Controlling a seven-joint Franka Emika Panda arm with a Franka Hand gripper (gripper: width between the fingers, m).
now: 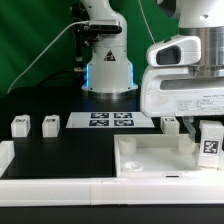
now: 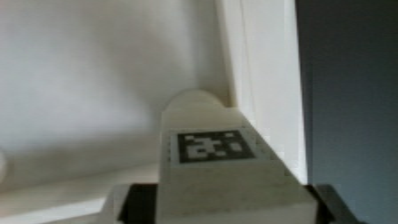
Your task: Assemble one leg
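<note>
1. The tray [image 1: 150,165] lies at about 5 o'clock in the exterior view; its raised rim could catch the leg if the descent drifts.
2. The gripper [image 1: 200,128] hangs at 3 o'clock, jaws clamped on the leg; a loose hold would let it twist.
3. The leg [image 2: 222,160] sits near the tray's inner corner; misalignment there could jam it.
4. Two spare legs [image 1: 20,125] rest at 9 o'clock, well apart.

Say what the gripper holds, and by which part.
The gripper holds a leg: its fingers clamp the leg's two sides at one end; the tagged face stays exposed.
</note>
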